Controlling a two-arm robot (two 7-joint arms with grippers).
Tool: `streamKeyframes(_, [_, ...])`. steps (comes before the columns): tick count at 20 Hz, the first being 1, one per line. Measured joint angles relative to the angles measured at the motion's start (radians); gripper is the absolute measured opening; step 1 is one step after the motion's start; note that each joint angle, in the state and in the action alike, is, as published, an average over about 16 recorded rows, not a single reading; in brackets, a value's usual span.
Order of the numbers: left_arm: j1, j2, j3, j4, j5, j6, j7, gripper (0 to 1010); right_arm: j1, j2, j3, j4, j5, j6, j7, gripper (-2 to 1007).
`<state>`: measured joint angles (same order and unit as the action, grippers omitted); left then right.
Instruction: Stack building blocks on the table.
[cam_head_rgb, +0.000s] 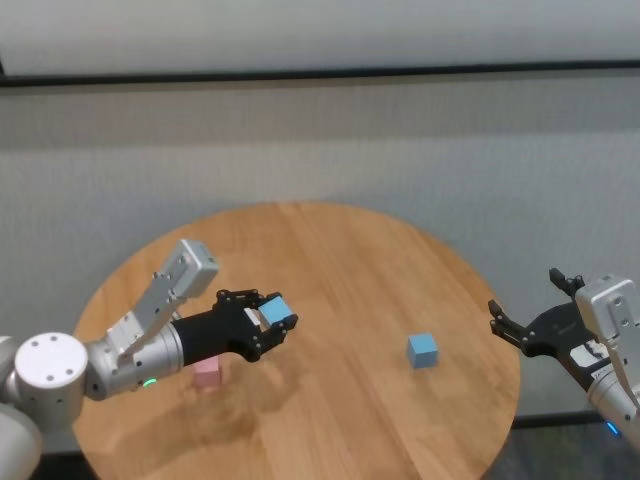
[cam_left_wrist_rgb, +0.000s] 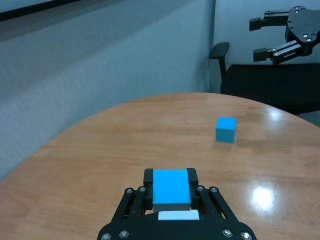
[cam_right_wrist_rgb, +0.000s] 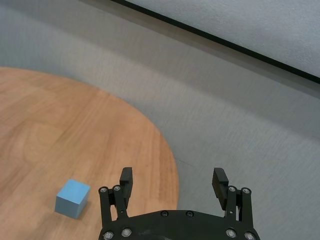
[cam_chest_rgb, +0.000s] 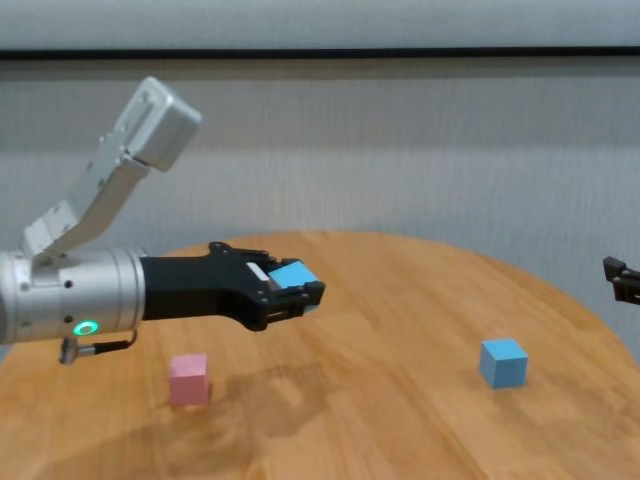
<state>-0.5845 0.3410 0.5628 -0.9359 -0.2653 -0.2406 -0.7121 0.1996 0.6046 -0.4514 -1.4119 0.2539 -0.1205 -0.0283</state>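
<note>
While chest view shows pink block (cam_chest_rgb: 188, 379), wrist views don't

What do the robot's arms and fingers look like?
Both arms are silver-grey metal tubes with round joints. The left arm has a small green light and a boxy grey elbow piece. Each ends in a black gripper, the left gripper and the right gripper, with thin black linkage fingers dotted with silver screws. A small blue light shows near the right wrist.

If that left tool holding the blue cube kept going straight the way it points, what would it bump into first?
Probably nothing on the table. The left tool points across the tabletop; the other blue cube sits off to one side and lower. Depth is hard to judge.
</note>
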Motion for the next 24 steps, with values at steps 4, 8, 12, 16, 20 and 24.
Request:
streamKeyframes(4, [-0.015, -0.024, 0.003, 0.013, 0.014, 0.012, 0.006, 394, 0.000, 0.000, 0.000, 0.000, 0.000, 0.000, 0.000, 1005])
streamKeyframes(8, [-0.019, -0.041, 0.005, 0.012, 0.020, 0.030, 0.012, 394, 0.000, 0.000, 0.000, 0.000, 0.000, 0.000, 0.000, 1005])
streamKeyframes(12, [-0.022, -0.056, 0.006, 0.011, 0.023, 0.049, 0.020, 394, 0.000, 0.000, 0.000, 0.000, 0.000, 0.000, 0.000, 1005])
streamKeyframes(16, [-0.029, -0.074, 0.006, 0.026, 0.027, 0.063, 0.033, 394, 0.000, 0.000, 0.000, 0.000, 0.000, 0.000, 0.000, 1005])
streamKeyframes(20, [-0.041, -0.095, 0.006, 0.058, 0.033, 0.071, 0.048, 394, 0.000, 0.000, 0.000, 0.000, 0.000, 0.000, 0.000, 1005])
streamKeyframes(24, [-0.051, -0.115, 0.005, 0.093, 0.043, 0.074, 0.060, 394, 0.000, 0.000, 0.000, 0.000, 0.000, 0.000, 0.000, 1005])
